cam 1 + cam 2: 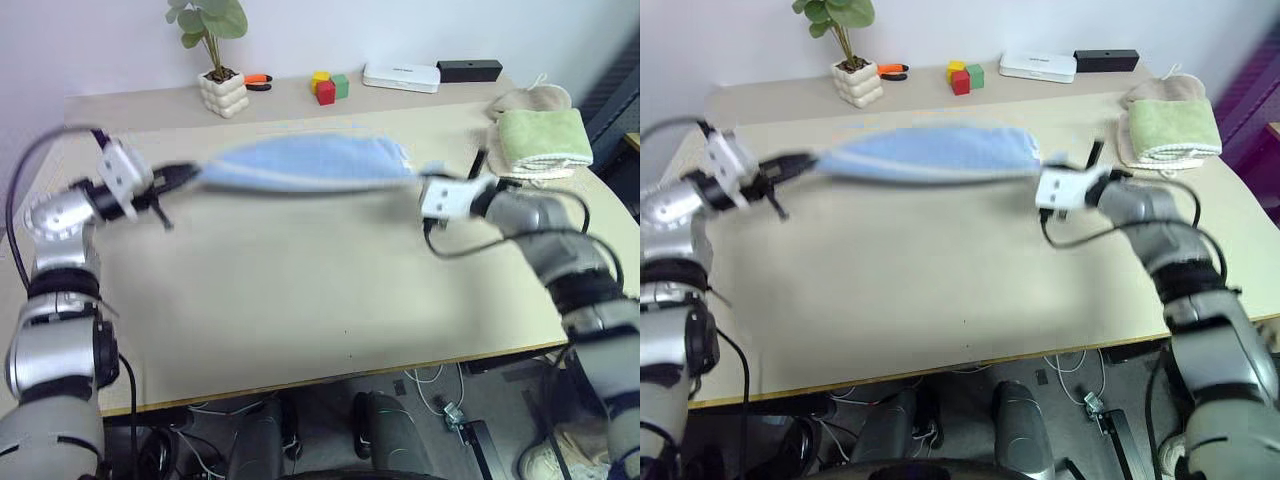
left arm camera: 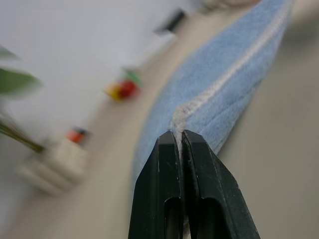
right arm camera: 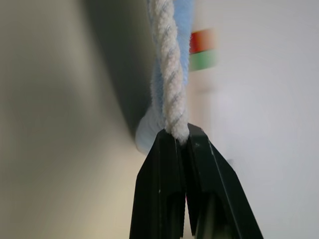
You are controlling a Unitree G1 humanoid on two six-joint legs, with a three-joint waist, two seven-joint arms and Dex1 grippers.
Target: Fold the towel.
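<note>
Both arms up over the table (image 1: 300, 300), the towel (image 1: 300, 165) strung between them in mid-air, clear of the surface.

Left gripper (image 2: 180, 137): fingers pressed together on the white trimmed edge at one end. Right gripper (image 3: 177, 134): same, pinched tight on the corded trim at the other end. Both grips sit right at the hem, so little cloth is caught and a slip looks possible if tension rises.

Towel looks doubled along its length, a narrow band sagging slightly in the middle. My read: holding it by the two ends keeps the edges lined up and lets the layers hang flat, so it can be laid down or folded over without wrinkles. Step in hand is probably carrying the stretched towel into place for a fold; task mid-way at best.

Clutter is all at the far side, well apart from the towel: plant pot (image 1: 222, 92), coloured blocks (image 1: 328, 87), white box (image 1: 400, 76), black bar (image 1: 468, 70), folded green towel (image 1: 543, 137) on a beige cloth (image 1: 530, 100) near the right arm. Working area under the towel is free for the lay-down.
</note>
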